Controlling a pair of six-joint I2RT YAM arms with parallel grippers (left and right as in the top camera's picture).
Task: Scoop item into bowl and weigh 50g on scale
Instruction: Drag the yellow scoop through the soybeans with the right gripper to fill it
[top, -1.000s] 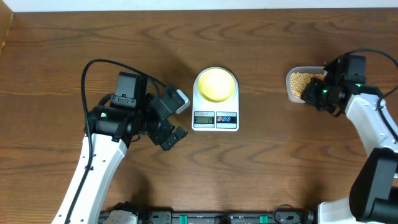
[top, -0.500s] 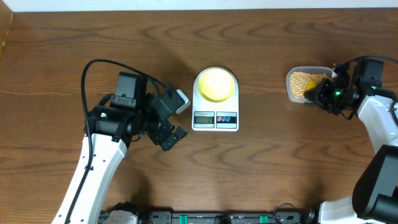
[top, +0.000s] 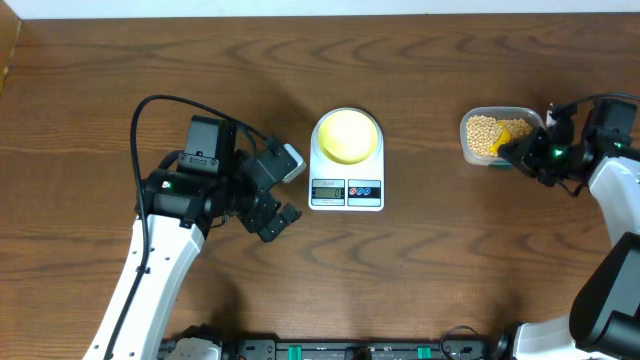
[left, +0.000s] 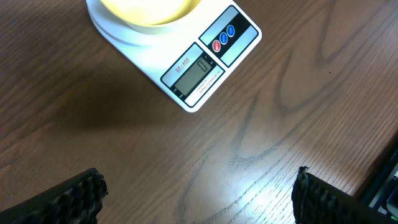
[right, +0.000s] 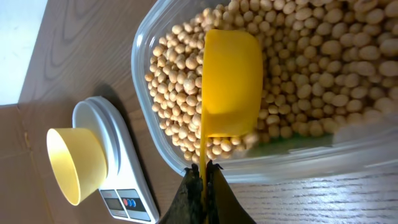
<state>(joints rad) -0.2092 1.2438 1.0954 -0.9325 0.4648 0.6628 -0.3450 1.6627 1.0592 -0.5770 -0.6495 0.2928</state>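
The pale yellow bowl (top: 347, 135) sits empty on the white scale (top: 346, 190) at the table's middle; both also show in the right wrist view, bowl (right: 74, 165) on scale (right: 127, 171). Tan beans (top: 484, 132) fill a clear tub (top: 468, 150) at the right. My right gripper (top: 522, 147) is shut on the handle of a bright yellow measuring spoon (right: 231, 84), whose cup lies on its side among the beans (right: 298, 56). My left gripper (top: 278, 190) hangs open left of the scale, its fingers (left: 74, 196) wide apart over bare wood, the display (left: 194, 71) ahead.
The clear tub's rim (right: 149, 118) lies between the spoon's handle and the scale. Black cables loop above both arms. The table's far edge runs along the top, a pale wall behind it.
My right arm has swung rightward and back, turning the spoon so its cup shows yellow inside the tub. The left arm, bowl and scale have not moved.
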